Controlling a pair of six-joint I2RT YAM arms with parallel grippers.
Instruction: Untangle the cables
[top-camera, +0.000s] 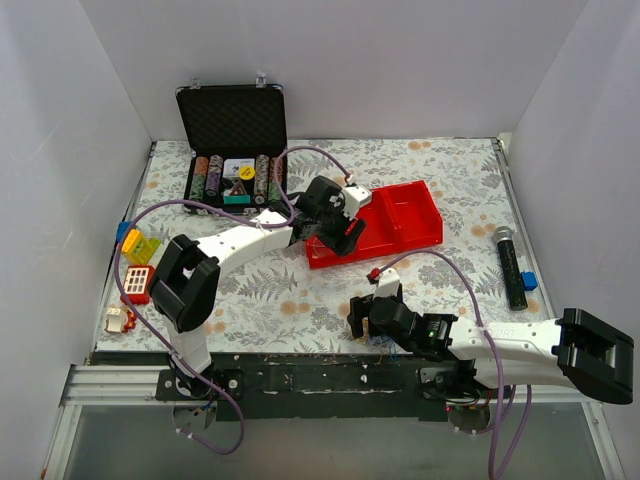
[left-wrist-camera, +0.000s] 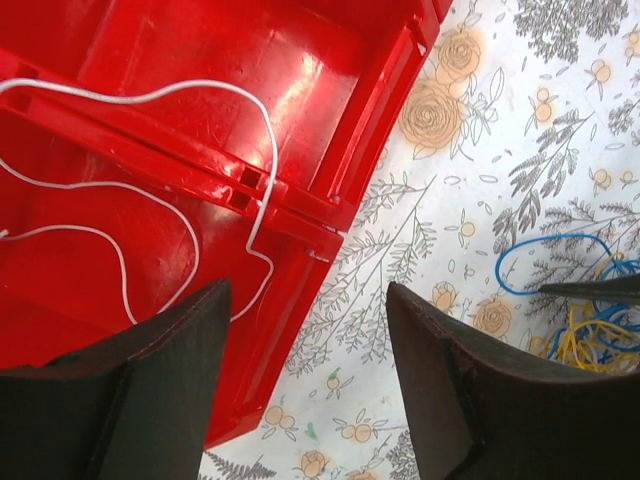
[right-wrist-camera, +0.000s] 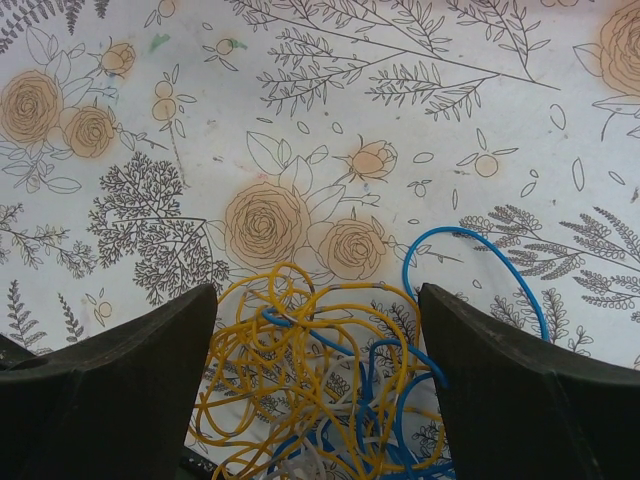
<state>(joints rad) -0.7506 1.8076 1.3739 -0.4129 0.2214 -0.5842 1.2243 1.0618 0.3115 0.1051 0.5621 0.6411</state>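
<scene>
The cables (right-wrist-camera: 335, 395) are a tangled bundle of yellow, blue and white thin wires on the floral tablecloth. My right gripper (right-wrist-camera: 315, 300) is open, low over the bundle, one finger on each side of it. A blue loop (right-wrist-camera: 475, 260) sticks out toward the right finger. The bundle also shows in the left wrist view (left-wrist-camera: 585, 335), at the right edge. One separate white wire (left-wrist-camera: 265, 130) lies looped in the red tray (left-wrist-camera: 300, 60). My left gripper (left-wrist-camera: 307, 300) is open and empty above the tray's corner. In the top view the left gripper (top-camera: 345, 235) is at the tray (top-camera: 420, 235) and the right gripper (top-camera: 358, 318) is near the front edge.
An open black case of poker chips (top-camera: 235, 175) stands at the back left. A black microphone (top-camera: 512, 268) and a blue block (top-camera: 528, 281) lie at the right. Small coloured toys (top-camera: 138, 283) sit by the left edge. The bundle lies close to the table's near edge.
</scene>
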